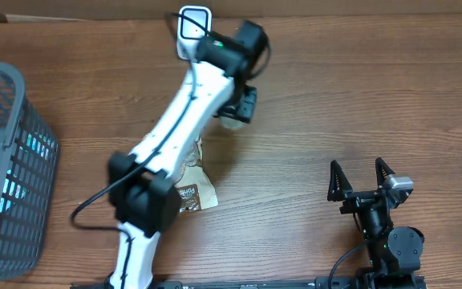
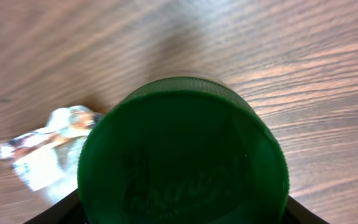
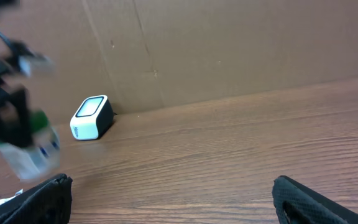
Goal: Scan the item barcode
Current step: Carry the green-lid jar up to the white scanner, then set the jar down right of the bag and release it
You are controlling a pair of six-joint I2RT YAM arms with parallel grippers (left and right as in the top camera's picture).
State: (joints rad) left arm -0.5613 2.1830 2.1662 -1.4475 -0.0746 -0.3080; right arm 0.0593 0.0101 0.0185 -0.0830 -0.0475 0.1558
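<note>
While the left gripper [image 1: 241, 104] clamps the green-capped clear plastic bottle [image 3: 33, 152] just short of the white box scanner [image 3: 91, 118] at the desk's far edge, best turn its barcode squarely to the window; right gripper [image 1: 356, 164] sits splayed, empty.

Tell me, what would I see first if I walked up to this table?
The big green cap fills the left wrist view; it tops a bottle that the left gripper holds close to the white scanner at the far edge. Next you would spot the dark basket at the left side, and the right gripper standing wide open at the near right.
</note>
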